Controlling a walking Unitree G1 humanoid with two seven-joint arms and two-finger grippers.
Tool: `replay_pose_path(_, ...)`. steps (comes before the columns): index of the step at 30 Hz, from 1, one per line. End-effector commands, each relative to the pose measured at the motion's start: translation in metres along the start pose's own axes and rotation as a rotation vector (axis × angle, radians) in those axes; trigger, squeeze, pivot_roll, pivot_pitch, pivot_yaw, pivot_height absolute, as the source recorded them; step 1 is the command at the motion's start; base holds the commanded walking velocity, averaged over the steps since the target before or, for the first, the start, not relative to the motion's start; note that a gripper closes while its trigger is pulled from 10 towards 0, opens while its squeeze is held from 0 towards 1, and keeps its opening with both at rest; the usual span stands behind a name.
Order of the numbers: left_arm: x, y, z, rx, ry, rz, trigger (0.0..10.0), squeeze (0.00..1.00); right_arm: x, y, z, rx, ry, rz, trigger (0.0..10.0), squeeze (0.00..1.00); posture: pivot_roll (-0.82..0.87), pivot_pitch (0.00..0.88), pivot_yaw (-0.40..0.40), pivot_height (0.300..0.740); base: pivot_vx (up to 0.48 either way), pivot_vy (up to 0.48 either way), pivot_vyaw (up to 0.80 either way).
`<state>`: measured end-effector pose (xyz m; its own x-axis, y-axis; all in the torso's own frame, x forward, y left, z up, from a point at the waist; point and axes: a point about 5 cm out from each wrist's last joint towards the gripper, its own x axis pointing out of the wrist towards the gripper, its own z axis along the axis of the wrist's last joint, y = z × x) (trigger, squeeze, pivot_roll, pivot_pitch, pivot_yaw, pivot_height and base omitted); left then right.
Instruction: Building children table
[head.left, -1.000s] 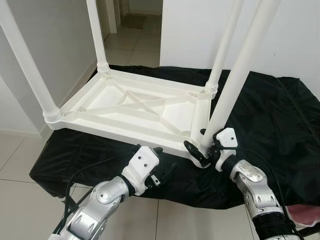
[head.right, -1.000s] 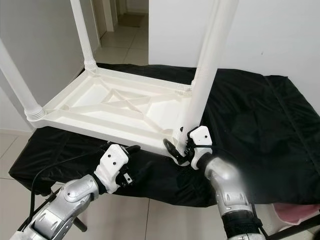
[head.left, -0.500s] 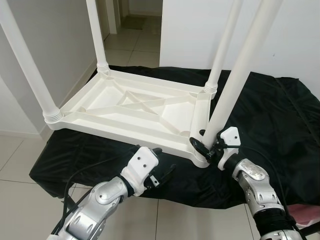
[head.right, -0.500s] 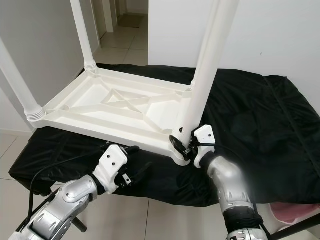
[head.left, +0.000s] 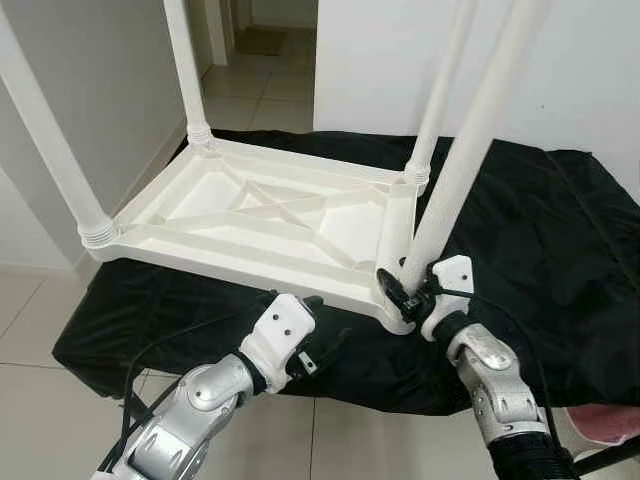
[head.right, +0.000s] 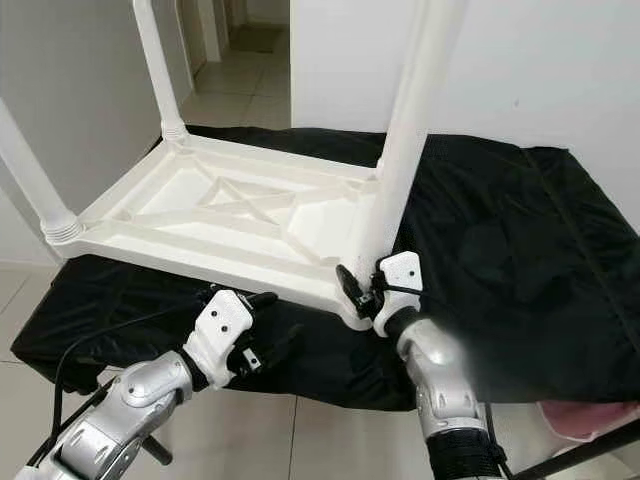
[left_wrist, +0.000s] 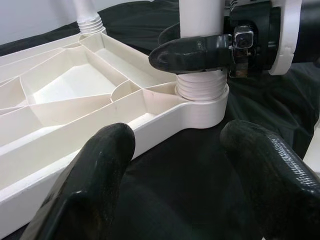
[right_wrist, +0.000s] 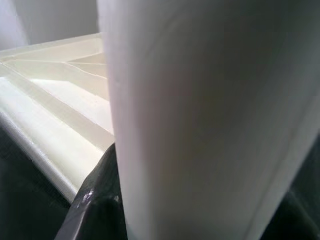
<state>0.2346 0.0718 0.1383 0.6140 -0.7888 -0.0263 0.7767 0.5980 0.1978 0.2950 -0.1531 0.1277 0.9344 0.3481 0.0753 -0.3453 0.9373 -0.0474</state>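
Right end effector (head.left: 403, 291) clamps the table leg (head.left: 462, 165), whose top is cut off; left end effector (left_wrist: 175, 165) gapes.

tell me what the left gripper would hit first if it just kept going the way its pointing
Probably the near corner socket of the upturned white table, where the right gripper clamps the table leg. The left gripper is open and points at that corner over the black cloth; depth is uncertain.

There was one white tabletop (head.left: 270, 215), lying upside down across the middle of the frame on one black cloth (head.left: 540, 240). Four white legs (head.left: 470, 150) rose from its corners. Two grippers showed along the bottom: the left gripper (head.left: 325, 335) and the right gripper (head.left: 408, 292).
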Motion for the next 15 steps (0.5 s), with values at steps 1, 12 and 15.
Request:
replay_pose_path(1,-0.0001,-0.0071,-0.0022,-0.012,0.010,-0.103,10.0,0.00,-0.0018,0.0034,-0.0078,0.017,0.055,-0.048,10.0,0.00,-0.01,0.027,0.015,0.740,0.000,0.000,0.00)
replay_pose_path(12,0.0028,-0.0014,-0.0025,-0.005,0.006,-0.074,10.0,0.00,-0.0090,0.0096,-0.0112,0.103,0.103,-0.442,10.0,0.00,-0.01,0.009,-0.003,0.740,0.000,0.000,0.00)
replay_pose_path(15,0.0034,0.0009,-0.0022,0.001,0.005,-0.071,10.0,0.00,-0.0082,0.0091,-0.0105,0.107,0.105,-0.513,10.0,0.00,-0.01,0.001,-0.003,0.740,0.000,0.000,0.00)
